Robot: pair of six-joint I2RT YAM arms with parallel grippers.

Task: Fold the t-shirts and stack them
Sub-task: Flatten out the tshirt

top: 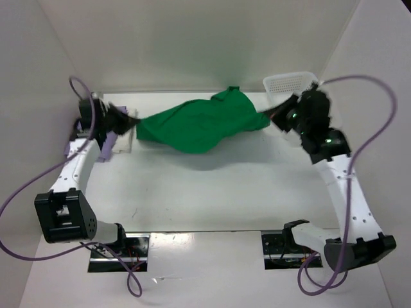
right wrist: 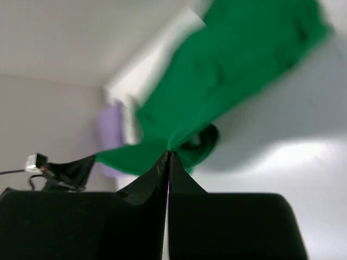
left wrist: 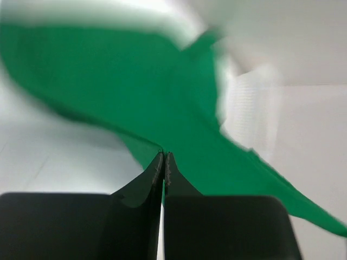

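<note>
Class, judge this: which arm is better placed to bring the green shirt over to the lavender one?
Probably left: the left tool grips the green shirt beside the lavender shirt; the right tool holds the far end.

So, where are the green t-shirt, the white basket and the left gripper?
green t-shirt point(top: 196, 125): top view, middle of the cloth.
white basket point(top: 287, 81): top view, lattice wall.
left gripper point(left wrist: 164, 157): left wrist view, between shut fingertips.

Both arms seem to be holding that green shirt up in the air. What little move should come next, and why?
Probably lower both ends together and lay it flat on the white table. The bright green cloth t-shirt hangs stretched between the left gripper and the right gripper, each shut on an edge. It sags above its shadow, so it likely cannot be folded there.
</note>
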